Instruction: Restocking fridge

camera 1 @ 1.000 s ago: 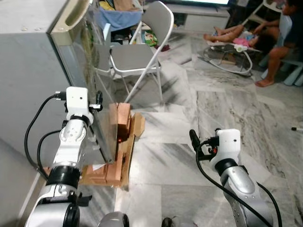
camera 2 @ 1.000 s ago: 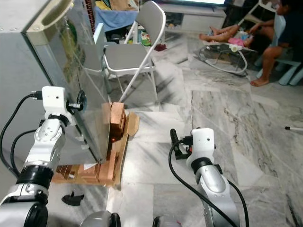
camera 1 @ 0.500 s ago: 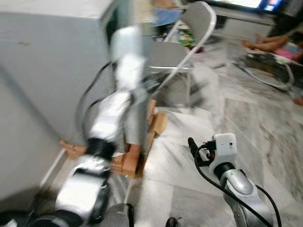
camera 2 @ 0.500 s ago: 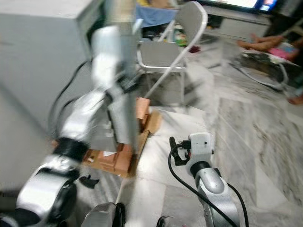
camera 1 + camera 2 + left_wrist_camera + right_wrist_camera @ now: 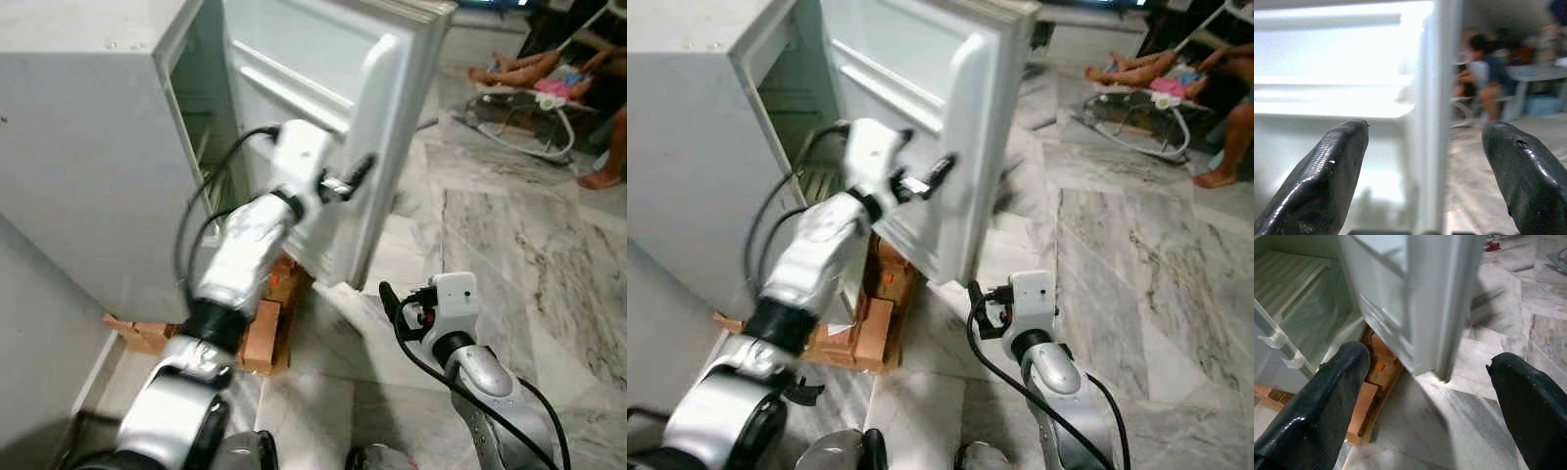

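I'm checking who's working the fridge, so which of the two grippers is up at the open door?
The left gripper, raised against the inner edge of the fridge door, fingers open. The right gripper hangs low over the floor, away from the door.

Silver arms, blk cables, seemingly.

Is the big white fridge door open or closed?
Open. The white fridge door is swung out from the cabinet, its inner shelves facing the left gripper, and the inside is visible.

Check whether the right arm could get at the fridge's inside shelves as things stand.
Probably not. The fridge door stands swung open, the left gripper against its inner side, and the open right gripper sits low over the floor, facing the door's lower corner.
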Robot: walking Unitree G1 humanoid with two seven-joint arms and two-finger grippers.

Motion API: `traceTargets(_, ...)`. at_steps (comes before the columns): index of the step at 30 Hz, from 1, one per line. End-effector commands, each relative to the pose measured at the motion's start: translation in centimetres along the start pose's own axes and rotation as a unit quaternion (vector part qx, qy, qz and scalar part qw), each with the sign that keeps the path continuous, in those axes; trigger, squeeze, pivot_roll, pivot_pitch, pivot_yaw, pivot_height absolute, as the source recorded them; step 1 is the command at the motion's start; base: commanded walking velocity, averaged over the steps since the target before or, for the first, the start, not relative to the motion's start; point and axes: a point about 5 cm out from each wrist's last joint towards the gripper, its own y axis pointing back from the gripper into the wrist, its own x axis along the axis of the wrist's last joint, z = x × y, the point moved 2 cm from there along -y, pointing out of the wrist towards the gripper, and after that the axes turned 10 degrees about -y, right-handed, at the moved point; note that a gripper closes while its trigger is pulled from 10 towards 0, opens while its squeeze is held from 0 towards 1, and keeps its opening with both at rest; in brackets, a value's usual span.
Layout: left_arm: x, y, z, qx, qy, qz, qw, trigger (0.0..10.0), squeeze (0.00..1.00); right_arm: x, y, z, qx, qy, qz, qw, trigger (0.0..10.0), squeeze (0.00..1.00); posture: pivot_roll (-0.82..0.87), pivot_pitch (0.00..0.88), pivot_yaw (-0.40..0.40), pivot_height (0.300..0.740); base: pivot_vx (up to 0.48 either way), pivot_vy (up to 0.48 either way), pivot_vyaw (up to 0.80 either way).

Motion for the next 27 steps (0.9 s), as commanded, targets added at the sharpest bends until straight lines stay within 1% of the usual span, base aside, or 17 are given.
traceTargets(1,-0.8,1.5,-0.6,0.027,-0.004,-0.007,1.000,10.0,0.00,-0.3,-0.2,0.0,-0.002,-0.005,-0.002,1.000,10.0,0.00,0.04,0.027,0.008,0.740,0.000,-0.420,0.00)
traceTargets(2,-0.8,1.5,-0.6,0.027,-0.004,-0.007,1.000,10.0,0.00,-0.3,-0.2,0.0,-0.002,-0.005,-0.002,1.000,10.0,0.00,0.04,0.027,0.008,0.740,0.000,-0.420,0.00)
traceTargets(3,-2.2,3.1,-1.4,0.054,0.004,-0.024,0.998,10.0,0.00,-0.4,-0.2,-0.1,-0.003,-0.007,-0.001,1.000,10.0,0.00,0.03,0.016,0.014,0.740,0.259,-0.401,0.00)
traceTargets(5,-3.4,4.9,-1.9,0.076,0.006,-0.041,0.996,10.0,0.00,-0.5,-0.3,-0.1,-0.005,-0.013,0.001,1.000,10.0,0.00,0.03,0.014,0.012,0.740,0.264,-0.398,0.00)
traceTargets(6,-4.7,6.9,-2.3,0.093,-0.013,-0.064,0.994,10.0,0.00,-0.6,-0.4,0.0,-0.008,-0.021,0.000,1.000,10.0,0.00,0.04,0.010,0.008,0.740,0.274,-0.394,0.00)
traceTargets(7,-5.2,7.7,-2.5,0.099,-0.022,-0.074,0.992,10.0,0.00,-0.7,-0.5,0.0,-0.009,-0.024,-0.001,1.000,10.0,0.00,0.04,0.010,0.008,0.740,0.274,-0.394,0.00)
traceTargets(9,-6.6,10.0,-3.3,0.133,-0.017,-0.109,0.985,10.0,0.00,-0.7,-0.9,0.0,-0.008,-0.025,-0.003,1.000,10.0,0.00,0.05,0.000,0.003,0.740,0.311,-0.364,0.00)
traceTargets(10,-6.8,10.3,-3.4,0.137,-0.017,-0.113,0.984,10.0,0.00,-0.7,-1.0,0.0,-0.007,-0.024,-0.003,1.000,10.0,0.00,0.06,0.000,0.002,0.740,0.311,-0.360,0.00)
traceTargets(12,-6.8,10.8,-3.6,0.139,-0.021,-0.115,0.983,10.0,0.00,-0.6,-1.2,-0.1,-0.003,-0.023,-0.001,1.000,10.0,0.00,0.07,0.000,0.000,0.740,0.336,-0.339,0.00)
traceTargets(13,-6.6,10.9,-3.7,0.138,-0.035,-0.116,0.983,10.0,0.00,-0.4,-1.4,-0.2,-0.002,-0.024,0.002,1.000,10.0,0.00,0.07,0.000,0.000,0.740,0.352,-0.322,0.00)
traceTargets(16,-6.3,10.8,-4.0,0.138,-0.054,-0.112,0.983,10.0,0.00,-0.4,-1.7,-0.3,-0.002,-0.025,0.002,1.000,10.0,0.00,0.08,0.000,0.005,0.740,0.372,-0.297,0.00)
traceTargets(20,-6.3,10.6,-4.1,0.146,-0.045,-0.112,0.982,10.0,0.00,-0.3,-1.9,-0.3,-0.002,-0.026,0.007,1.000,10.0,0.00,0.08,0.000,0.009,0.740,0.405,-0.200,-0.14)
traceTargets(21,-6.3,10.4,-4.0,0.145,-0.045,-0.112,0.982,10.0,0.00,-0.2,-1.9,-0.2,-0.003,-0.028,0.010,1.000,10.0,0.00,0.07,0.000,0.010,0.740,0.439,0.000,-0.56)
traceTargets(27,-6.3,9.9,-2.9,0.133,-0.039,-0.109,0.984,10.0,0.00,-0.1,-1.8,-0.1,-0.004,-0.027,0.014,1.000,10.0,0.00,0.07,0.000,0.011,0.740,0.478,0.000,0.00)
